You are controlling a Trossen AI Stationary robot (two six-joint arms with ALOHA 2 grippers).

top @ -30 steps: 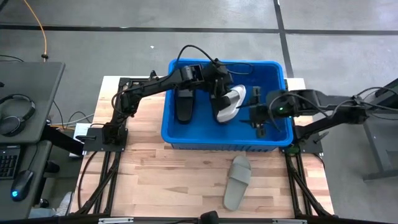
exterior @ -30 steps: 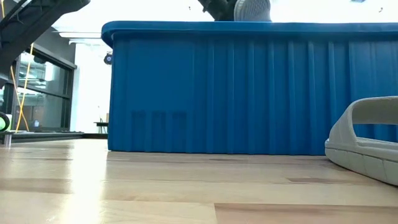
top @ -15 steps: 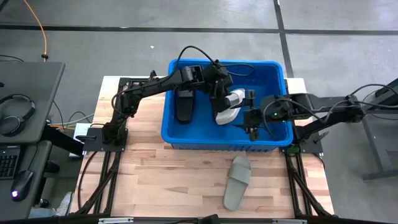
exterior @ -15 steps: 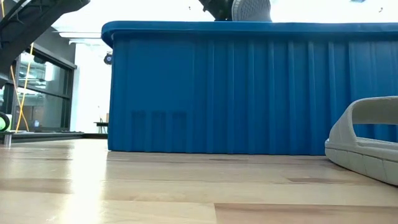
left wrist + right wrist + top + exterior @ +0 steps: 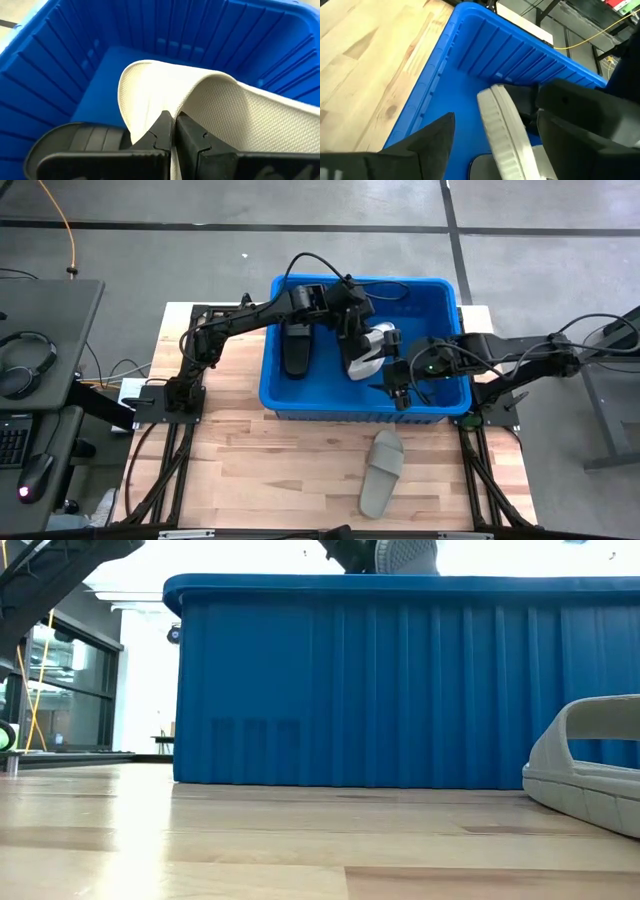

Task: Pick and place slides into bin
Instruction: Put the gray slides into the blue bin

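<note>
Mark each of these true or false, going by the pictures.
1. The left gripper is shut on a light grey sandal over the blue bin. True.
2. A black sandal lies inside the bin. True.
3. The right gripper holds a sandal. False: it is open and empty, over the bin.
4. The table has no sandal on it. False: a grey sandal lies in front of the bin.

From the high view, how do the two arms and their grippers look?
Both arms are dark, slim and jointed, with black cables looping along them. The left gripper is black and blocky. The right gripper is black too, and a small green light glows on its wrist. Each has two flat dark jaws.
</note>
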